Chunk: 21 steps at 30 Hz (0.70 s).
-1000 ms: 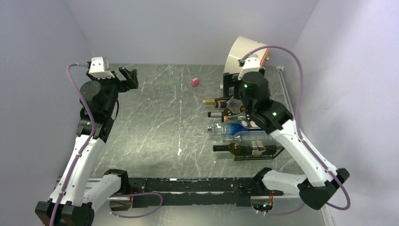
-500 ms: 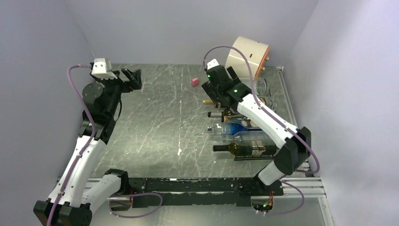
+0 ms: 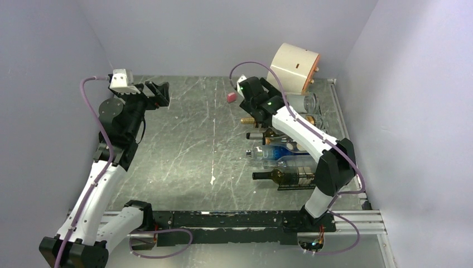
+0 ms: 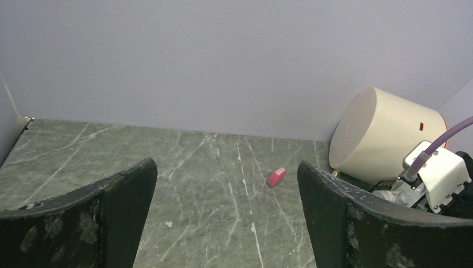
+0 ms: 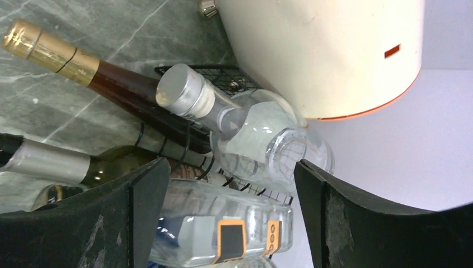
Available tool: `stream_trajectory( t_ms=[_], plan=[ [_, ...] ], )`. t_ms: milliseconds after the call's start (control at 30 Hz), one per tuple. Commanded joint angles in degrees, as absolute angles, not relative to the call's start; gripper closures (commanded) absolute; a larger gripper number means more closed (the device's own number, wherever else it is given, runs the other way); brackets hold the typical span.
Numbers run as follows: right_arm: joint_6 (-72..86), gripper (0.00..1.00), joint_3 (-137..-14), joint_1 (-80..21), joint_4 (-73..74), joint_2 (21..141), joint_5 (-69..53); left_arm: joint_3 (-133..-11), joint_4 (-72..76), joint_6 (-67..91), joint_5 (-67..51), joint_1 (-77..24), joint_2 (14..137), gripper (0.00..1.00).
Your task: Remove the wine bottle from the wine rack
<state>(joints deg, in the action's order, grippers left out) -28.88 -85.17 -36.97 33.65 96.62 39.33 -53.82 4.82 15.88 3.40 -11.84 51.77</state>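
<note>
The black wire wine rack (image 3: pixel 304 180) stands at the right of the table and holds several bottles lying on their sides. A gold-capped dark bottle (image 3: pixel 254 120) lies at its far end, and a dark wine bottle (image 3: pixel 273 175) at the near end. My right gripper (image 3: pixel 273 92) is open and empty, at the rack's far left corner. In the right wrist view its jaws (image 5: pixel 231 184) frame a silver-capped clear bottle (image 5: pixel 223 117) on the rack wires (image 5: pixel 223 72), with the gold-capped bottle (image 5: pixel 83 64) to its left. My left gripper (image 3: pixel 159 92) is open and empty, far to the left.
A cream drum (image 3: pixel 294 67) lies tilted just behind the rack, close to the right gripper; it also shows in the right wrist view (image 5: pixel 323 50) and the left wrist view (image 4: pixel 382 137). A small pink object (image 3: pixel 230 96) lies on the table left of the right wrist.
The right arm has lowered and turned its gripper at the rack's far left side, folding its elbow in from the right. The left arm has barely moved.
</note>
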Motion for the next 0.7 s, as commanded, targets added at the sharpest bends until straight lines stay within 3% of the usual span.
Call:
stream_trajectory(
  t_ms=[0, 133, 667],
  plan=[
    [-35.09, 0.16, -88.58, -34.86, 32.81, 99.05, 34.79, -53.64, 7.01, 16.49, 1.59, -12.46, 52.09, 0.00],
    [-37.04, 0.21, -90.68, -34.25, 36.45, 102.37, 32.47, -53.79, 6.76, 16.39, 2.12, -12.48, 52.23, 0.00],
    [-49.15, 0.25, -89.29, -30.15, 26.77, 108.41, 32.88, -54.35, 5.45, 15.55, 4.58, -12.48, 55.22, 0.02]
  ],
)
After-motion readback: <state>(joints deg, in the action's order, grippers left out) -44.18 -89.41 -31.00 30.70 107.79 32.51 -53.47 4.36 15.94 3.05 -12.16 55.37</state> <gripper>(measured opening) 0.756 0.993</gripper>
